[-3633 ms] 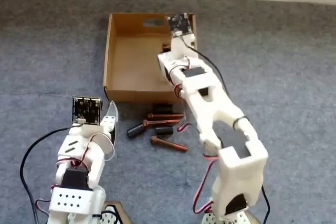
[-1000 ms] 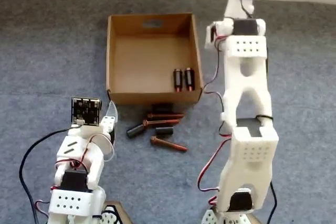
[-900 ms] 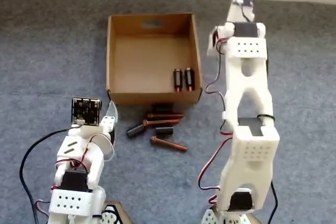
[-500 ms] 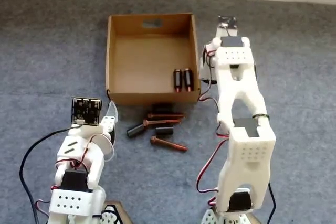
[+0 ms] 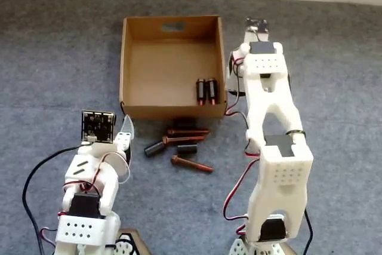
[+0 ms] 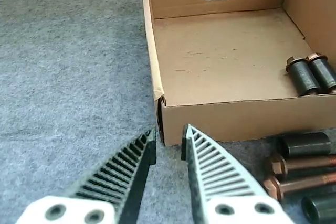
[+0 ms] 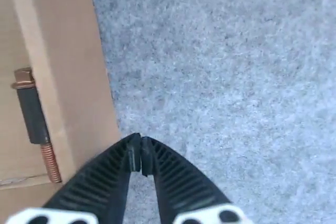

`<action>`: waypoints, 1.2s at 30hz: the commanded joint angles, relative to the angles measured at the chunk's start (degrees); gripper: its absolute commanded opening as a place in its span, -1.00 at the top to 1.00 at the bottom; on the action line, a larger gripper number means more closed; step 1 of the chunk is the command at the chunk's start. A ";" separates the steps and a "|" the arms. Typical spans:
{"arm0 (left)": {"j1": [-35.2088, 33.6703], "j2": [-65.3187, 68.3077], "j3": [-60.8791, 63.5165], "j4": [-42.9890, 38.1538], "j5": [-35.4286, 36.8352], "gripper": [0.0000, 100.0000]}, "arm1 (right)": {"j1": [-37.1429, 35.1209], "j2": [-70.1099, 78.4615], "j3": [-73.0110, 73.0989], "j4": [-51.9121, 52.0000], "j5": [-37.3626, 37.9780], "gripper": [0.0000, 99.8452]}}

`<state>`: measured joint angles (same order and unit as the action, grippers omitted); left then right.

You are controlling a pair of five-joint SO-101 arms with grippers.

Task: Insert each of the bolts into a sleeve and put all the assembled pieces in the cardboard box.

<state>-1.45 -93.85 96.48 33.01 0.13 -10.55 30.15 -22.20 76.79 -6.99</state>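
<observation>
- The left end effector (image 6: 168, 139) is shown with its fingertips slightly apart and nothing between them, just near of the near left corner of the cardboard box (image 5: 123, 64).
- The right end effector (image 7: 140, 153) is shown with its fingertips together on nothing, just outside the box's right wall, over the bench (image 5: 334, 88).
- Two assembled pieces (image 5: 206, 91) are seen side by side in the near right corner of the box.
- Loose bolts (image 5: 187, 131) and sleeves (image 5: 154, 147) are clustered on the bench just near of the box's near wall, some of them touching.
- Risk: the box may be pushed by the right arm, which lies close along its right wall. A neighbouring piece may be rolled away if the tight cluster is entered carelessly.
- Room: open bench is available left, right and near of the cluster, while the far side is closed off by the box wall.
</observation>
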 commanded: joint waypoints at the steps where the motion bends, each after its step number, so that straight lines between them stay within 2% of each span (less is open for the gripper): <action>1: 0.75 -0.66 1.19 0.09 -0.53 0.79 | -3.21 -0.75 -0.31 -0.66 -0.62 0.99; 10: 0.75 -0.66 1.19 0.09 -0.53 0.79 | -6.81 -0.75 -0.40 -3.03 -0.88 0.99; 15: 0.75 -0.66 1.19 0.09 -0.53 0.79 | -4.35 -0.92 -0.75 -3.65 -3.25 0.99; 18: 0.75 -0.66 1.19 0.09 -0.53 0.79 | -0.40 -0.92 -3.47 -2.77 -3.43 0.99; 24: 0.75 -0.66 1.19 0.09 -0.53 0.79 | 5.58 -1.01 -14.46 6.11 -3.52 0.99; 28: 0.75 -0.66 1.19 0.09 -0.53 0.79 | 5.23 -1.01 -23.69 15.25 -3.52 0.99; 36: 0.75 -0.66 1.19 0.09 -0.53 0.79 | 4.62 -1.45 -39.25 24.40 -3.43 0.99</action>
<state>-1.45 -93.85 96.48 33.01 0.13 -5.80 30.24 -55.69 99.38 -9.89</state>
